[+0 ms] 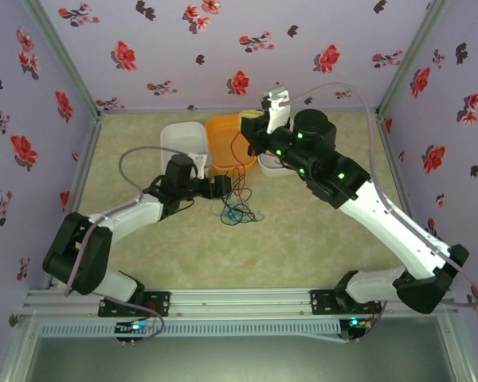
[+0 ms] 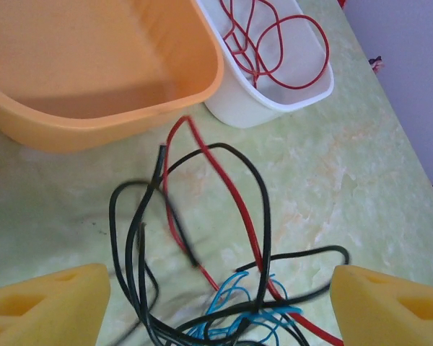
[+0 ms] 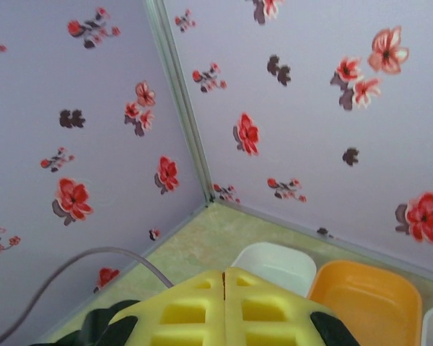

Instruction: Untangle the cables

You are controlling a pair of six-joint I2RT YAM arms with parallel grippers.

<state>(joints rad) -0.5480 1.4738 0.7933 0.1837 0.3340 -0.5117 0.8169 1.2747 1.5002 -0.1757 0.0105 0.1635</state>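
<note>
The cables lie tangled on the table (image 1: pixel 303 231): black (image 2: pixel 133 238), red (image 2: pixel 234 194) and light blue (image 2: pixel 234 292) wires crossing each other, seen from above as a small knot (image 1: pixel 237 208). My left gripper (image 2: pixel 220 310) hangs low over the knot and is open, one yellow pad (image 2: pixel 47 303) on each side of it. Part of a black wire is blurred. Another red cable (image 2: pixel 274 43) lies coiled in a white bin (image 2: pixel 260 108). My right gripper (image 3: pixel 224 277) is raised over the bins (image 1: pixel 251 119), pads pressed together with nothing showing between them. A thin red wire rises from the knot toward it.
Three bins stand in a row at the back: a white one (image 1: pixel 183 139), an orange one (image 1: pixel 227 135) and the white one with the red cable (image 1: pixel 269 165). Flowered walls close in the table on three sides. A grey arm cable (image 1: pixel 135 155) loops beside the left arm.
</note>
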